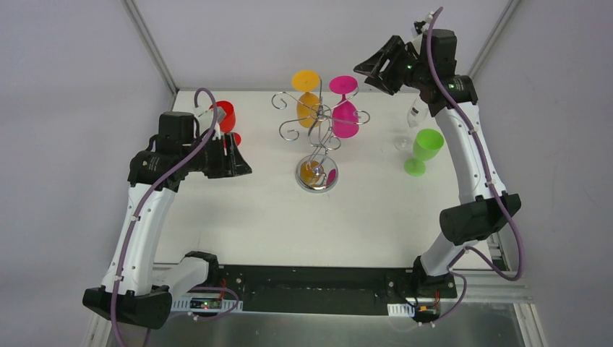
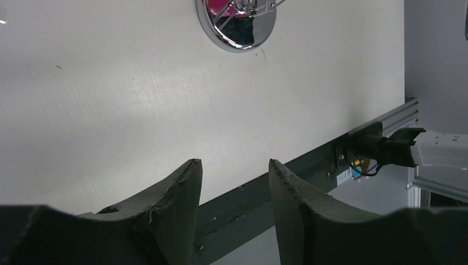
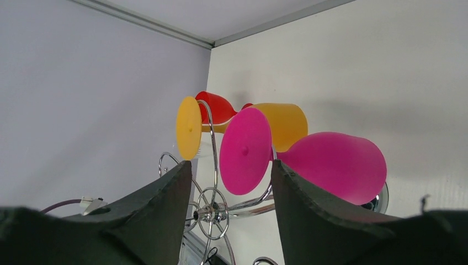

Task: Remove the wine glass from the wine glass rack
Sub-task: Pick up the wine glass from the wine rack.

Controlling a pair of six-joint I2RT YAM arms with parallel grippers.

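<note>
Glasses: five showing in all. Two hanging on rack: orange glass and pink glass, both just ahead of right gripper, pink glass nearer it. Three sitting on table: red glass on far side of left gripper; green glass and clear glass side by side, nearer arm bases than right gripper. Clear glass showing only faintly. Rack: one, standing between grippers. Arms: two, each carrying one gripper.
</note>
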